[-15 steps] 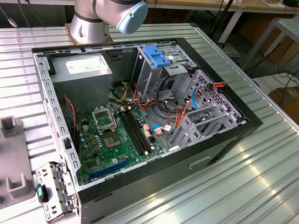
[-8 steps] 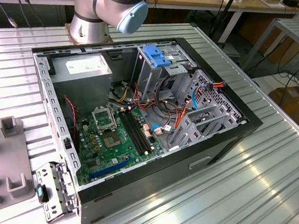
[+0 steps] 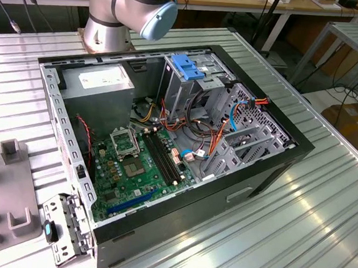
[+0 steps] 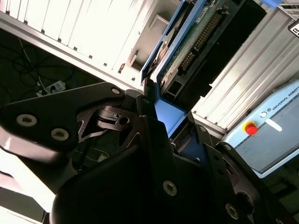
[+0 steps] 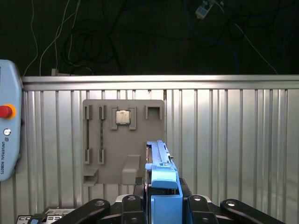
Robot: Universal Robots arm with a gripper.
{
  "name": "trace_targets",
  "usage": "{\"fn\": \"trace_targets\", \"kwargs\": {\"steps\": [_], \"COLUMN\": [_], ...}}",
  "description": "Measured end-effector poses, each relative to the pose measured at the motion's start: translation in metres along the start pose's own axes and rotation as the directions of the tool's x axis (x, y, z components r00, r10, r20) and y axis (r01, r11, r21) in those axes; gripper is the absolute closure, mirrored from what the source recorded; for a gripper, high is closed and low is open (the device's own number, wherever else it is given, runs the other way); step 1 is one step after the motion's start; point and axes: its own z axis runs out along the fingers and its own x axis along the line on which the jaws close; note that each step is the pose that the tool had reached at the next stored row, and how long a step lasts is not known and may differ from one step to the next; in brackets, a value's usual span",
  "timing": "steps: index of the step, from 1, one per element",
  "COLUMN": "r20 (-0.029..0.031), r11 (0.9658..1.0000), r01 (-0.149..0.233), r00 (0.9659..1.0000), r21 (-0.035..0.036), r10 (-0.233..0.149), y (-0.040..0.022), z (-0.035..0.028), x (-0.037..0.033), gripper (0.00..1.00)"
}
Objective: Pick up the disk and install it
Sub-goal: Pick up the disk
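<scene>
1. The gripper (image 5: 162, 200) was clamped on the disk (image 5: 161, 170). Its black metal fingers (image 5: 135, 205) pressed the disk's blue plastic end from either side.
2. The disk was a thin flat slab held edge-on off the table. Its green circuit face and blue side rail showed in the second wrist view.
3. Beyond it lay a ribbed metal table (image 5: 233, 140) bearing a grey moulded tray (image 5: 124, 161) with a square silver chip (image 5: 123, 117).
4. In the exterior view, an open black-walled computer case (image 3: 269, 173) held a green board (image 3: 132, 167) and a blue-topped metal cage (image 3: 188, 69).
</scene>
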Motion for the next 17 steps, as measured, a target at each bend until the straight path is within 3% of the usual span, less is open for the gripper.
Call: {"fn": "trace_targets", "kwargs": {"steps": [17], "r20": [0.0], "r11": [1.0], "r01": [0.0], "r00": [1.0], "r21": [-0.0001], "r10": [0.0], "y": [-0.0032], "z": [0.0], "x": [0.0], "gripper": [0.63]}}
